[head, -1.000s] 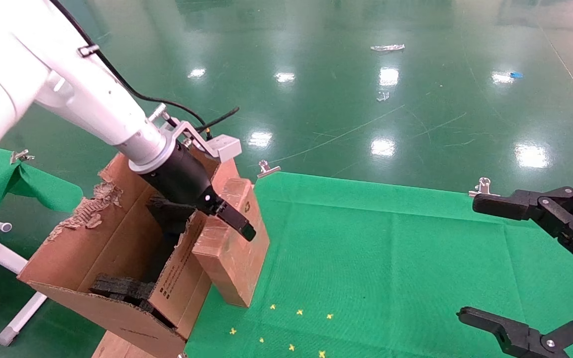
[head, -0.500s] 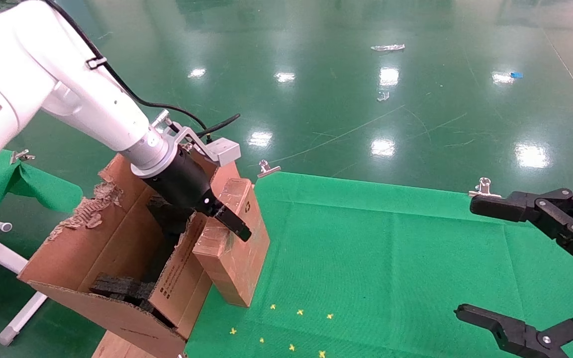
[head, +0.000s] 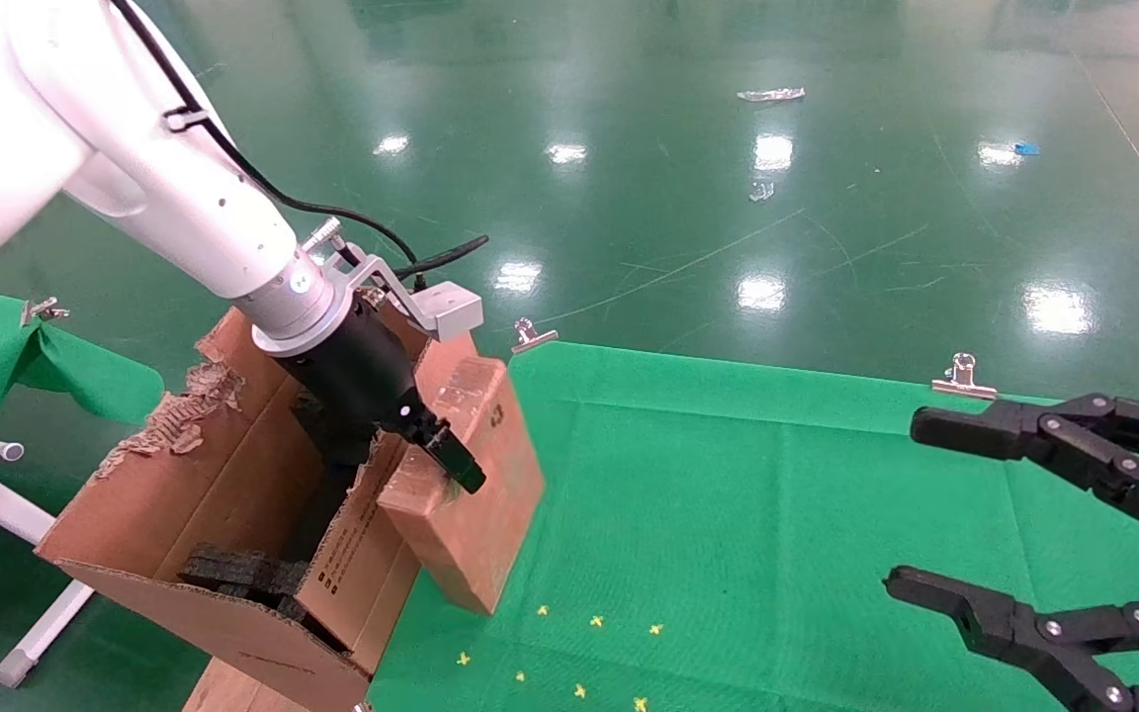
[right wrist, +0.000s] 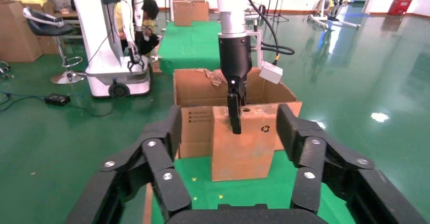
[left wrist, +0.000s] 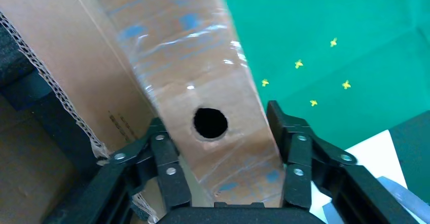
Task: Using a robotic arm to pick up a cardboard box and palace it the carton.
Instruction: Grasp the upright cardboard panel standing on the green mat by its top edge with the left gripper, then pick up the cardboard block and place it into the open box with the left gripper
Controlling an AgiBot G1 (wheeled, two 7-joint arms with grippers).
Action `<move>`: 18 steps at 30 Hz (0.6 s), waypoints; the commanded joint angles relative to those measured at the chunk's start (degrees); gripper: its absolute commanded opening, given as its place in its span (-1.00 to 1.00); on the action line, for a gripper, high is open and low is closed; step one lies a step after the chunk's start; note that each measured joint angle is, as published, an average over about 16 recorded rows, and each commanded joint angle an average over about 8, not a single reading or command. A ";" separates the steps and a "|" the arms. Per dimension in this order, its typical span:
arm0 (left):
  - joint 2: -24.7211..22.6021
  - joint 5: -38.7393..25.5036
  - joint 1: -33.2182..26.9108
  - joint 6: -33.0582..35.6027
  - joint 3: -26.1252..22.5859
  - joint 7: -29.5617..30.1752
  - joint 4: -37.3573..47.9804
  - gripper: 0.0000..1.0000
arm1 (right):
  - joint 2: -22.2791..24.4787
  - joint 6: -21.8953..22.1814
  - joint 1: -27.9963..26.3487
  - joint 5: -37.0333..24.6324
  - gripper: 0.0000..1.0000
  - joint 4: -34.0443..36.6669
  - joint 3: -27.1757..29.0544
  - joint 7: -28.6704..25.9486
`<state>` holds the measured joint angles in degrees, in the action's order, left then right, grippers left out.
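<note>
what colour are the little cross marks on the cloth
Yellow cross marks on the green cloth, clearest in the head view.

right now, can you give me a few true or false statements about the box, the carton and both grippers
1. The left gripper is shut on the small box. True.
2. The small box lies inside the carton. False: it hangs outside, beside the printed flap.
3. The right gripper is open and holds nothing. True.
4. The small box lies flat on the green cloth. False: it is tilted in the gripper.
</note>
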<state>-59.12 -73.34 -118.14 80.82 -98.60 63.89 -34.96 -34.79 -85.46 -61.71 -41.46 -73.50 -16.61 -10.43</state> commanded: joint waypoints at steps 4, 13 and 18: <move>2.15 -1.14 -1.08 -0.81 -0.52 3.56 -6.52 -1.00 | 0.01 0.01 0.00 0.01 -1.00 0.00 -0.02 0.01; 7.97 -1.01 -6.61 -3.59 2.18 1.76 -20.45 -1.00 | 0.02 0.02 -0.01 0.03 -1.00 0.00 -0.05 0.03; 14.08 -0.22 -12.10 -6.74 6.18 -4.19 -25.47 -1.00 | 0.03 0.03 -0.01 0.05 -1.00 0.00 -0.07 0.03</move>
<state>-45.13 -74.21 -129.80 74.43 -92.94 59.91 -58.71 -34.76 -85.43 -61.73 -41.42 -73.50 -16.67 -10.40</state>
